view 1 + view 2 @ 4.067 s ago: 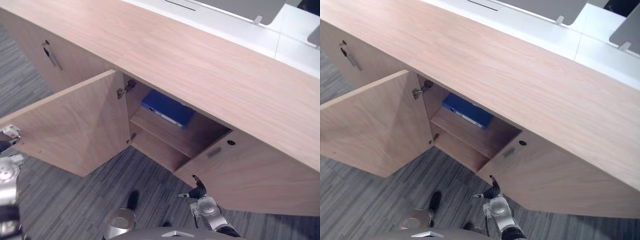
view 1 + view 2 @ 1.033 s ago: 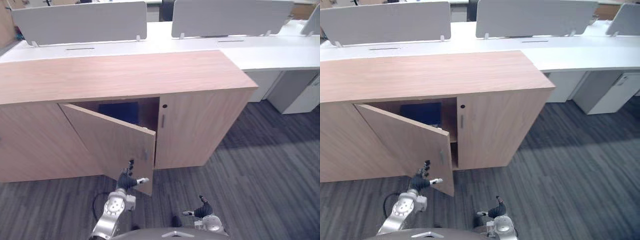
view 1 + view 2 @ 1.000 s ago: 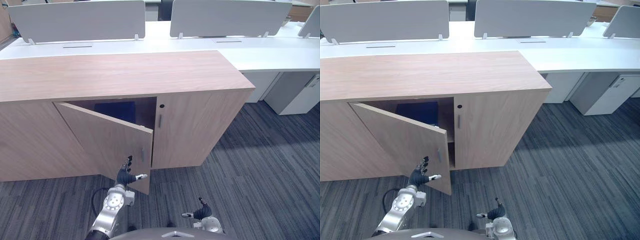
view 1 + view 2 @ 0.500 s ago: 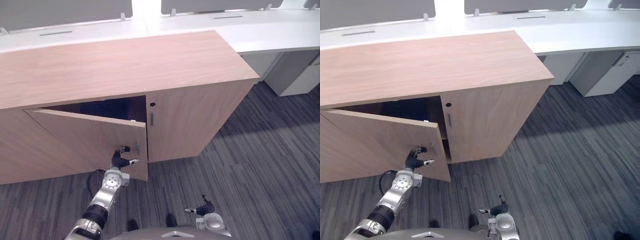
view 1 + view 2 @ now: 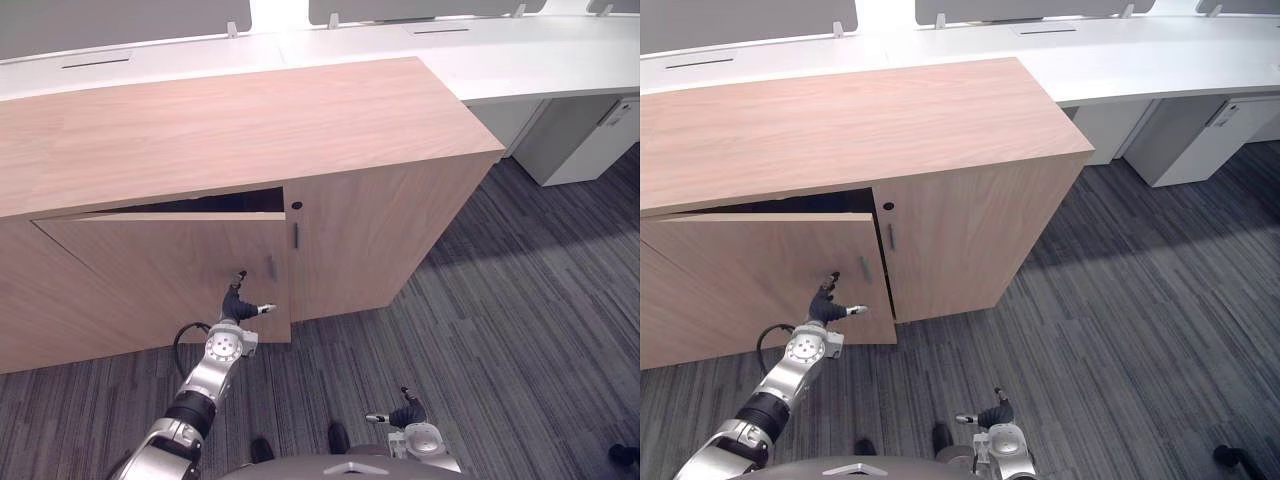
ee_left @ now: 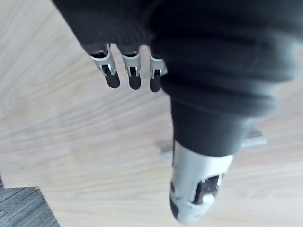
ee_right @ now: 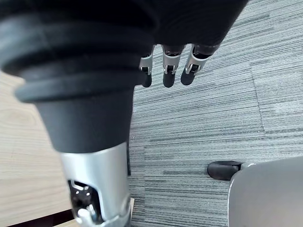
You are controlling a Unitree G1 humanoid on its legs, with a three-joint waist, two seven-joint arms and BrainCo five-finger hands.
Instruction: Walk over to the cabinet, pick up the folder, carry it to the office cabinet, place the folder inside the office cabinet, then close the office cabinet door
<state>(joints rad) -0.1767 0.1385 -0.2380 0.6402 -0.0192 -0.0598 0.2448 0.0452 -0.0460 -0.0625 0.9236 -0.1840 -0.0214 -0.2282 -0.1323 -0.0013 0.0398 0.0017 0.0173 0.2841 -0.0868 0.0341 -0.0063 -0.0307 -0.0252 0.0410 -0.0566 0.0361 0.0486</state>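
I take the door (image 5: 130, 270) as the thing in play. It stands ajar on the wooden cabinet (image 5: 250, 120), with a narrow dark gap along its top edge. The folder should be inside, but the gap is too dark for me to make it out.

I judge the door to be a stiff, flat wood panel on hinges. It should swing lightly, and its smooth face gives little to grip. The best place to act is the free edge beside the small handle (image 5: 270, 266), farthest from the hinges, with a flat push rather than a grasp.

My left hand (image 5: 238, 305) is at the door's lower face just beside that handle. Its fingers are straight and hold nothing, and they seem to rest against the wood. My right hand (image 5: 405, 415) hangs low over the carpet (image 5: 500, 330), well apart from the door, with its fingers relaxed and empty.
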